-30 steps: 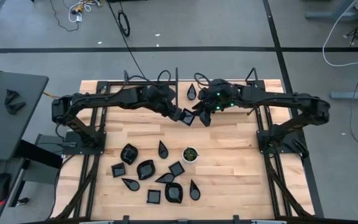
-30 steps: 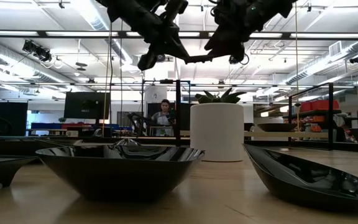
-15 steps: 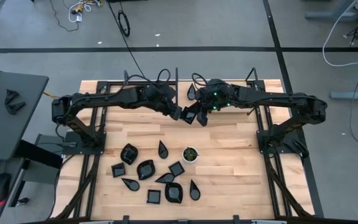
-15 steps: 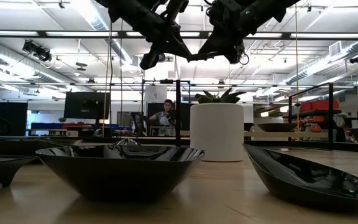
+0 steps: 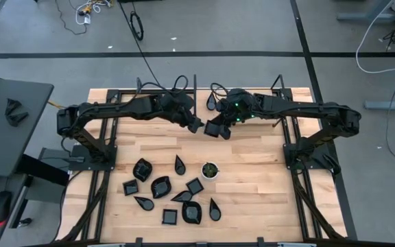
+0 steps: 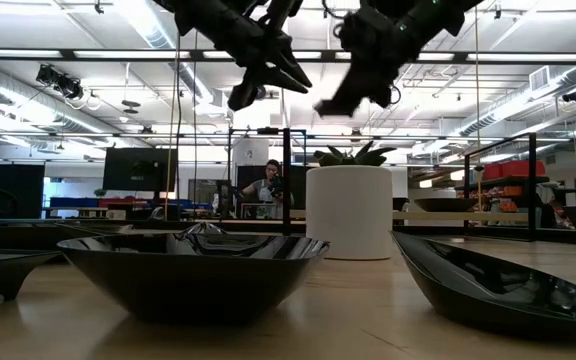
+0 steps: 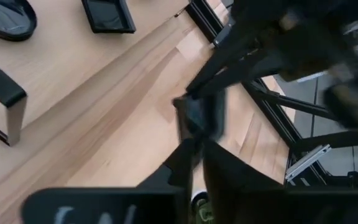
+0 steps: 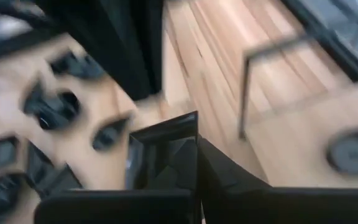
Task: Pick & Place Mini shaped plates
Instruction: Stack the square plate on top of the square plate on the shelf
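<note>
Black, glossy, square: one mini plate hung in the air above the table's far half, up beyond the white cup. I logged it as held by the right gripper, whose fingers were pinched down on the plate's rim; the right wrist view showed the dish's edge wedged between them.

Left gripper: also aloft, just beside that plate on the side away from the right arm. Its fingers looked nearly together in the left wrist view, the square plate seen just past their tips, but I could not tell whether they touched it or stood clear. In the low view both grippers hung high over the table, apart, with the plate tilted under the right one.

Remaining stock, all resting on the wood:
- a cluster of about ten black plates, square, teardrop and leaf forms, on the near side of the white cup and toward the left arm's side;
- one teardrop plate near the cup, on the left arm's side;
- one teardrop plate at the table's far edge, beyond the held plate.

Background: a person visible in the room past the cup.
</note>
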You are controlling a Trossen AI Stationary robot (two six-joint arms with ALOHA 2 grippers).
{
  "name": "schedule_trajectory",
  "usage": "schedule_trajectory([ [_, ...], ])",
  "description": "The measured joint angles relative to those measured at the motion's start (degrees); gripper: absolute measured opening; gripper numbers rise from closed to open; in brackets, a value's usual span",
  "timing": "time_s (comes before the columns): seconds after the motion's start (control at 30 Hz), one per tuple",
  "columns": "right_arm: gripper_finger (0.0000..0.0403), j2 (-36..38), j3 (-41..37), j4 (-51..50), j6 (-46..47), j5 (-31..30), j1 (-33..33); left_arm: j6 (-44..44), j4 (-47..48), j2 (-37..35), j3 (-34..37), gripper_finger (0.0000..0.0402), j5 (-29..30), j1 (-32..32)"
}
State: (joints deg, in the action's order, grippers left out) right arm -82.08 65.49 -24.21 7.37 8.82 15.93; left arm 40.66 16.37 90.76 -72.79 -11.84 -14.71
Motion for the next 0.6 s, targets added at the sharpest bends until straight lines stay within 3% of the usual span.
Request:
schedule_trajectory([
  [0.17, 0.0003, 0.21, -0.02, -6.81, -3.95, -0.46, 5.99, -0.01, 0.05, 0.0, 0.0, 0.0095, 0.05, -0.01],
  [0.37, 0.0003, 0.2, -0.04, -10.07, -11.58, 0.7, 17.97, 0.02, 0.14, 0.0, 0.0, 0.0131, 0.43, -0.01],
  [0.6, 0.0002, 0.2, -8.5, -1.74, -19.0, 13.95, 31.08, 0.12, 0.16, 0.0, 0.0, 0.0136, 0.45, 0.1],
])
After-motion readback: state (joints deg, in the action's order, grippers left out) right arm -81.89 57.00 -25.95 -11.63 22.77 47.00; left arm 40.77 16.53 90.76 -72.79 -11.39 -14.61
